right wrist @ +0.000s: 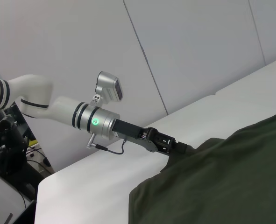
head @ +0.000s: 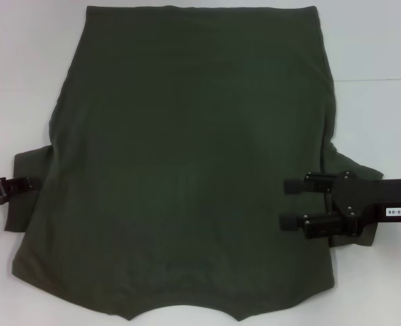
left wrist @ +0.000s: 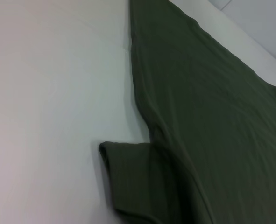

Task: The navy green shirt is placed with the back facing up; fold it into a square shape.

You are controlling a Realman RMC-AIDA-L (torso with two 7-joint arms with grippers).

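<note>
Both sleeves should be folded in evenly: left gripper (head: 24, 185) is closing on the shirt (head: 193, 149), right gripper (head: 287, 202) spread open.

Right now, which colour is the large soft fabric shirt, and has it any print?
Plain dark olive-green shirt, no print; head view.
</note>
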